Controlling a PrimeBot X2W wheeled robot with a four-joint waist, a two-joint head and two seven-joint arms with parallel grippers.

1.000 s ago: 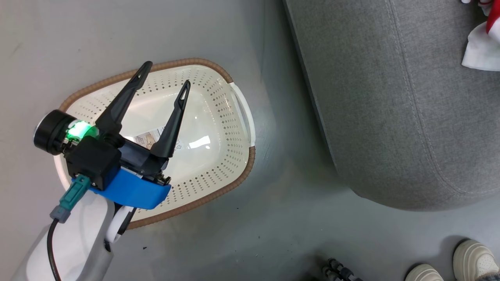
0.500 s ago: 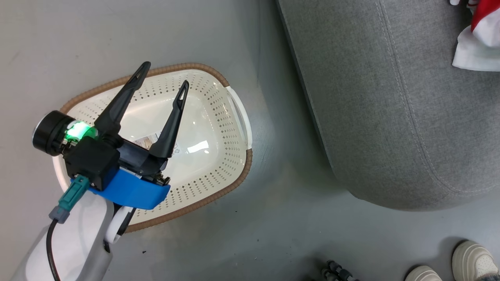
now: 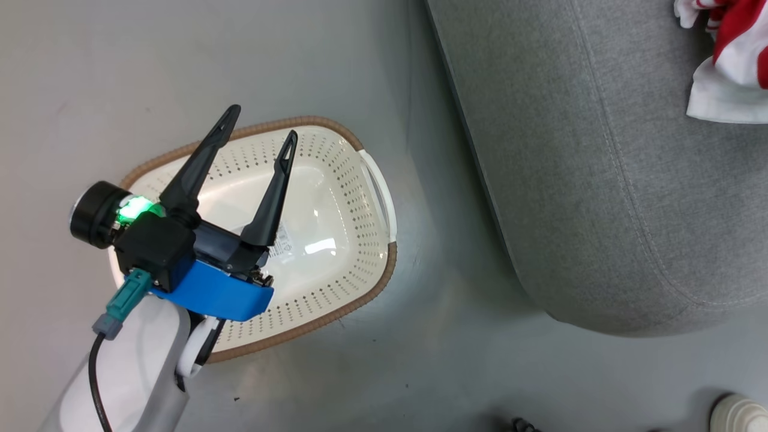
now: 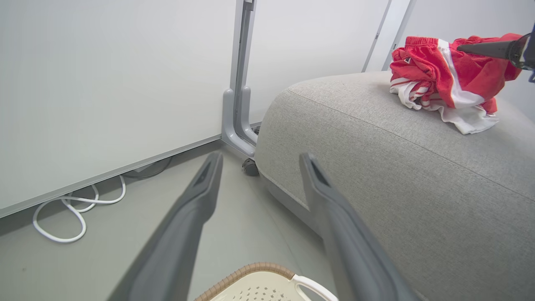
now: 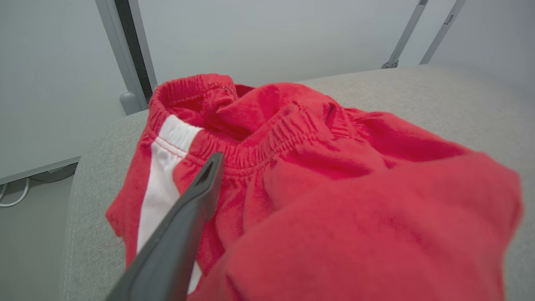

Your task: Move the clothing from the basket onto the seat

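While the left pincer (image 3: 263,122) hangs, fingers apart, over the oval cream perforated plastic basket (image 3: 357,195), a strip of grey floor (image 3: 432,300) separates its brown rim from the large grey fabric sofa seat (image 3: 570,180). Farther on that seat lies the red-and-white sportswear clothing (image 4: 443,79), covering 1 finger of the right pincer (image 5: 194,209), so I cannot tell its spread.

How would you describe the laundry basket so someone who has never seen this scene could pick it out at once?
Find the grey sofa; on the floor beside its rounded end stands the basket, an oval cream-white tub. Its perforated walls, brown woven-look rim and white handle set it apart from the plain grey around it.
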